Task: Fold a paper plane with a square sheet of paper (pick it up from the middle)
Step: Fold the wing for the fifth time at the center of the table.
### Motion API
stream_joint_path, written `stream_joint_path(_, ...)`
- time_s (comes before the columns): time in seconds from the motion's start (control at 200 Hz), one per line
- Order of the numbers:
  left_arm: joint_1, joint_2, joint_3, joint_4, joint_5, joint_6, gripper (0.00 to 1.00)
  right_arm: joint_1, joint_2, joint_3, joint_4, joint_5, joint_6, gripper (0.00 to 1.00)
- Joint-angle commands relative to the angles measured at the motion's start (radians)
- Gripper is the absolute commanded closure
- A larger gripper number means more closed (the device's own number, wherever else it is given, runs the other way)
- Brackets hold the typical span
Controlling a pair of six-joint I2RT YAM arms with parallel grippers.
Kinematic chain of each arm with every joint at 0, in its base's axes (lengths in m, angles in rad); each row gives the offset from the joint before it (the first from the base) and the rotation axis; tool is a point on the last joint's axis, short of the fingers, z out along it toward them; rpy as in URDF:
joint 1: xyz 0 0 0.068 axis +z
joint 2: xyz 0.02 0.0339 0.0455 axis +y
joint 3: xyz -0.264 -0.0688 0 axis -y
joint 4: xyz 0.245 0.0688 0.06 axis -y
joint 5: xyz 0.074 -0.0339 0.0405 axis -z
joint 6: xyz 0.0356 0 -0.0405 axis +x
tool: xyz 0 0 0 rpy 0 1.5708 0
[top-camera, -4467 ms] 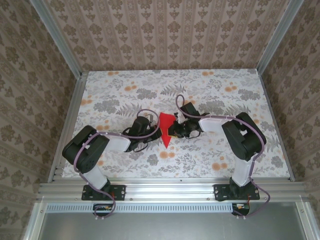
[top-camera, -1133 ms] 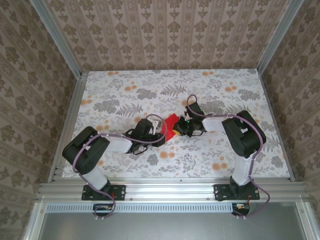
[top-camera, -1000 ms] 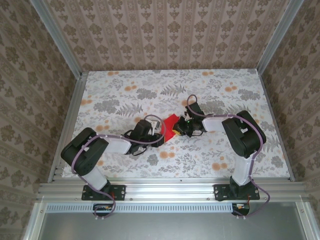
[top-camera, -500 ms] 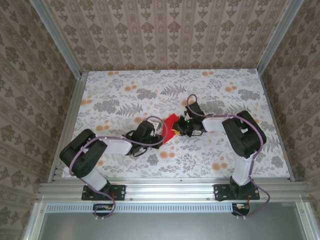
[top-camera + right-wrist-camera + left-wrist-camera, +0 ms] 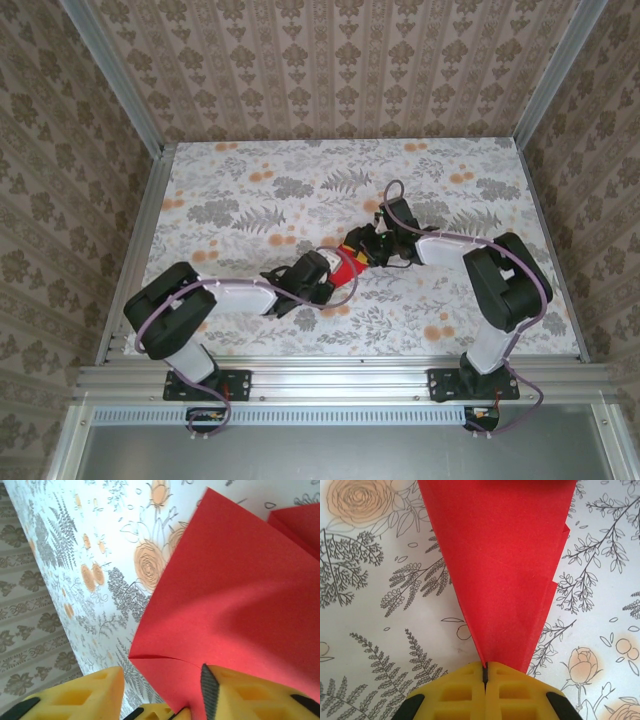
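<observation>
On the overhead feed I see the left arm [image 5: 235, 293] coming in from the left of the red paper [image 5: 347, 268]. It runs low over the flowered bench [image 5: 230, 180], and its wrist ends right against the paper's left side. On the left wrist camera the left fingers [image 5: 455, 696] are pressed together. The two yellow pads meet along a thin dark seam, and the paper's narrow tip is clamped in that seam. From the pinch the paper [image 5: 505, 565] widens away from the camera as a long triangle. A faint diagonal crease crosses it, and small steps along its right edge show layers that do not quite line up. I cannot tell whether it lies on the bench or rides just above it.

From overhead the paper is a small angular red shape caught between the two wrists, with bench print showing all round it.

To the paper's right, the right wrist camera shows the right fingers [image 5: 250, 697] apart, one yellow pad on either side of a wide gap. A corner of the paper [image 5: 235, 590] dips into that gap, close by the right-hand pad, and I cannot tell whether they touch. A second red flap shows at the upper right of that feed. The right arm [image 5: 445, 243] reaches in from the right of the paper.
</observation>
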Motion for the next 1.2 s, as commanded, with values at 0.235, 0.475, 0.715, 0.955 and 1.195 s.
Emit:
stream_joint_path(0.235,-0.065,0.037,0.035,-0.029,-0.147,0.182,1.00,0.015,0.011,0.094,-0.243,-0.012,0.068,0.36)
stream_joint_path(0.475,-0.084,0.052,0.043,-0.022,-0.166,0.209,1.00,0.049,0.066,0.179,-0.344,0.001,0.064,0.36)
stream_joint_path(0.715,-0.093,0.055,0.044,-0.019,-0.182,0.218,1.00,0.076,0.116,0.223,-0.419,0.018,0.076,0.44)
stream_joint_path(0.955,-0.093,0.056,0.044,-0.016,-0.188,0.207,1.00,0.078,0.105,0.223,-0.446,0.052,0.085,0.62)
stream_joint_path(1.195,-0.091,0.051,0.037,-0.012,-0.191,0.186,1.00,0.075,0.074,0.218,-0.474,0.088,0.074,0.77)
